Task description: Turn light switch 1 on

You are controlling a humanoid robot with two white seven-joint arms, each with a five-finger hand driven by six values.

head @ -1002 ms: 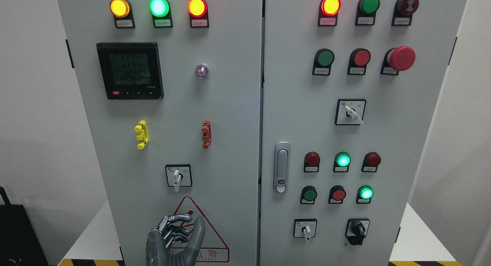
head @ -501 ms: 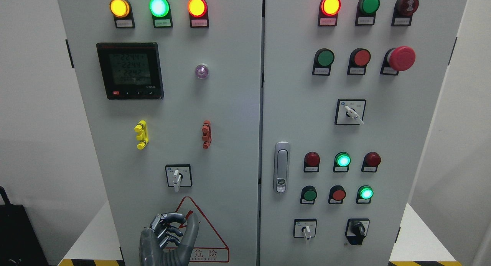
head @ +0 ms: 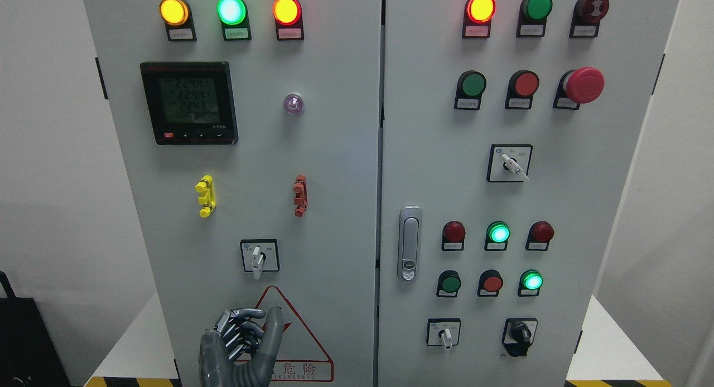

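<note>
My left hand (head: 261, 323) rises from the bottom edge in front of the left cabinet door (head: 334, 169). Its fingers (head: 245, 325) are curled in and the thumb points up; it holds nothing. A white-handled rotary switch (head: 257, 258) in a black square frame sits just above the hand, with its handle pointing down. The thumb tip is a short way below it and slightly to the right, apart from it. The hand partly covers a red warning triangle (head: 304, 342). My right arm does not show.
The left door has three lit lamps (head: 231, 10) along its top, a digital meter (head: 188, 102), and yellow (head: 205, 196) and red clips (head: 300, 195). The right door carries a latch handle (head: 409, 243), push buttons, a red emergency stop (head: 583, 85) and more rotary switches (head: 444, 334).
My left hand has drifted left and slightly up, closer to the rotary switch from below. The switch handle has not moved.
</note>
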